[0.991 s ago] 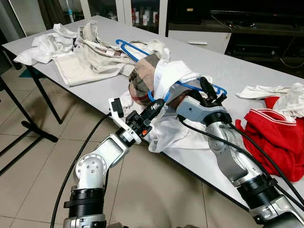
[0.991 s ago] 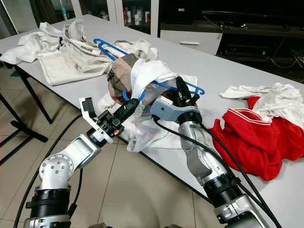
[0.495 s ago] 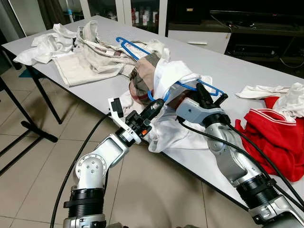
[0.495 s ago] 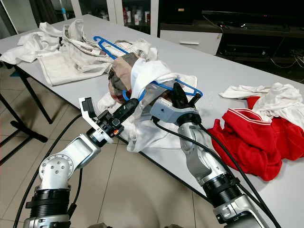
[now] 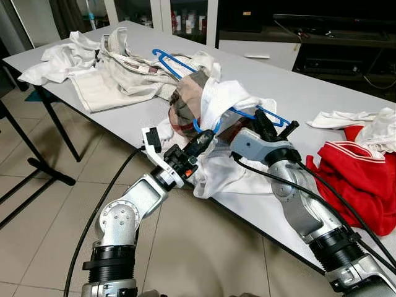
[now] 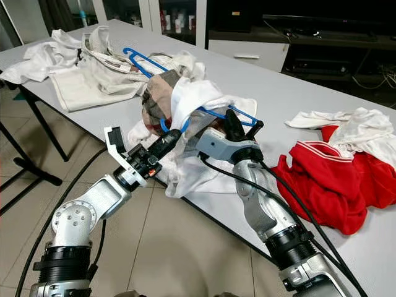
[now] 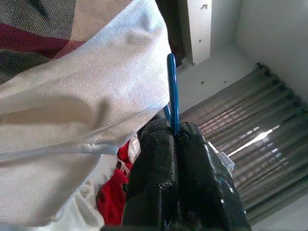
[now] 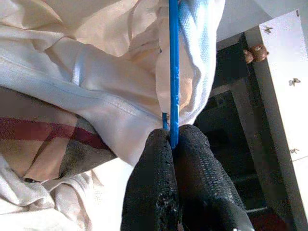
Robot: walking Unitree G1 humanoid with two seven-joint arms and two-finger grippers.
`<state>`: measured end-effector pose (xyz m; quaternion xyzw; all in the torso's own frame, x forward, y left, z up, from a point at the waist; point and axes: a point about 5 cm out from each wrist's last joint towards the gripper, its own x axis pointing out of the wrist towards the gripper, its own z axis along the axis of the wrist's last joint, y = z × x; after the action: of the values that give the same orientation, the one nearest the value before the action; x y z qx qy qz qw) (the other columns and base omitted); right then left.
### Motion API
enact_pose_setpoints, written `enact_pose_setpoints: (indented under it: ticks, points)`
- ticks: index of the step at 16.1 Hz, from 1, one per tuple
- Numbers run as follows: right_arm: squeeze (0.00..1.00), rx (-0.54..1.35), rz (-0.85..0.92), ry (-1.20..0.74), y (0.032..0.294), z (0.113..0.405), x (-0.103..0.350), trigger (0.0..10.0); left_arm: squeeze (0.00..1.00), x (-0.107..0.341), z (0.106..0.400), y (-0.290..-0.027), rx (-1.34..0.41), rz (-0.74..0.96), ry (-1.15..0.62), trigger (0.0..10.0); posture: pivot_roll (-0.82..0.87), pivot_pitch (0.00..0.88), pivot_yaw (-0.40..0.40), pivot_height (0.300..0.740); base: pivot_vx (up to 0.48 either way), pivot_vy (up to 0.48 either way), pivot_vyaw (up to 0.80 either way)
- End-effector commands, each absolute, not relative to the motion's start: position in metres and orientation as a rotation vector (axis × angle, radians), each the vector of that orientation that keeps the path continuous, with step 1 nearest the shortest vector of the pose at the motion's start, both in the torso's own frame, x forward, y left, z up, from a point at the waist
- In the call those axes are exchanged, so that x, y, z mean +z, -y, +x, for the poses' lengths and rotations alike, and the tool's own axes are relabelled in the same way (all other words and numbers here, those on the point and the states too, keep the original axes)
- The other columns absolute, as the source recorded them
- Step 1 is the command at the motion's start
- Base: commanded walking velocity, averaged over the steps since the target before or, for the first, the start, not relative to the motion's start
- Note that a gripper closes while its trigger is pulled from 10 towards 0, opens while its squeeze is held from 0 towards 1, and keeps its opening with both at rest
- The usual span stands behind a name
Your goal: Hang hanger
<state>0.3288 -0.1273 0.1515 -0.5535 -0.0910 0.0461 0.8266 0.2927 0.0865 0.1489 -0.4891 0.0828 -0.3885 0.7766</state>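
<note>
A blue hanger (image 5: 263, 114) is held a little above the grey table (image 5: 322, 93), draped with a white and plaid garment (image 5: 210, 102). My left gripper (image 5: 206, 135) is shut on the hanger's hook end, which curls up beside the plaid cloth. My right gripper (image 5: 267, 126) is shut on the hanger's bar at the garment's right side. In the left wrist view the fingers (image 7: 159, 187) pinch the thin blue wire (image 7: 172, 94). In the right wrist view the fingers (image 8: 192, 183) pinch the blue bar (image 8: 173, 72) under white cloth.
A heap of beige and white clothes (image 5: 111, 68) lies at the table's far left. Red and white clothes (image 5: 362, 161) lie at the right. A black stand (image 5: 37, 148) is on the tiled floor at left.
My right gripper has hardly moved. The left gripper has hardly moved.
</note>
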Motion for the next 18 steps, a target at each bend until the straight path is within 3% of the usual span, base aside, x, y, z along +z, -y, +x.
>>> enact_pose_setpoints:
  ticks: [1,3,4,5,7,8,13,15,18]
  points:
    - [0.00,0.120,-1.155,0.206,0.129,0.332,0.158,0.0,0.00,0.154,0.298,-0.082,-0.859,-0.977,-0.161,10.0,0.01,0.000,0.013,0.723,0.000,0.000,0.00]
    - [0.00,0.138,-1.153,0.200,0.129,0.333,0.158,0.0,0.00,0.154,0.299,-0.082,-0.848,-0.915,-0.152,10.0,0.01,0.000,0.013,0.723,0.000,0.000,0.00]
    - [0.00,0.204,-1.166,0.176,0.130,0.334,0.157,0.0,0.30,0.154,0.304,-0.083,-0.794,-0.738,-0.121,10.0,0.00,0.000,0.011,0.723,0.000,0.000,0.00]
    - [0.00,0.228,-1.179,0.174,0.132,0.334,0.158,0.0,1.00,0.156,0.307,-0.083,-0.783,-0.671,-0.099,10.0,0.00,0.000,0.010,0.723,0.000,0.000,0.00]
    - [0.00,0.246,-1.194,0.176,0.137,0.336,0.162,0.0,1.00,0.162,0.309,-0.083,-0.785,-0.532,-0.056,10.0,0.00,0.000,0.009,0.723,0.000,0.000,0.00]
    - [0.00,0.250,-1.194,0.171,0.140,0.338,0.164,0.0,0.00,0.165,0.311,-0.083,-0.771,-0.471,-0.029,10.0,0.01,0.000,0.006,0.723,0.000,0.000,0.00]
    - [0.00,0.285,-1.128,0.137,0.141,0.339,0.161,0.0,0.00,0.174,0.309,-0.081,-0.771,-0.298,0.088,10.0,0.01,0.000,0.007,0.723,0.000,0.000,0.00]
    - [0.00,0.328,-1.042,0.088,0.146,0.340,0.160,0.0,0.00,0.184,0.310,-0.084,-0.799,-0.192,0.144,10.0,0.02,0.000,0.010,0.723,0.000,0.000,0.00]
    - [0.00,0.342,-1.083,0.080,0.163,0.345,0.170,0.0,0.00,0.189,0.307,-0.084,-0.895,-0.045,0.175,10.0,0.01,0.000,0.011,0.723,0.000,0.000,0.00]
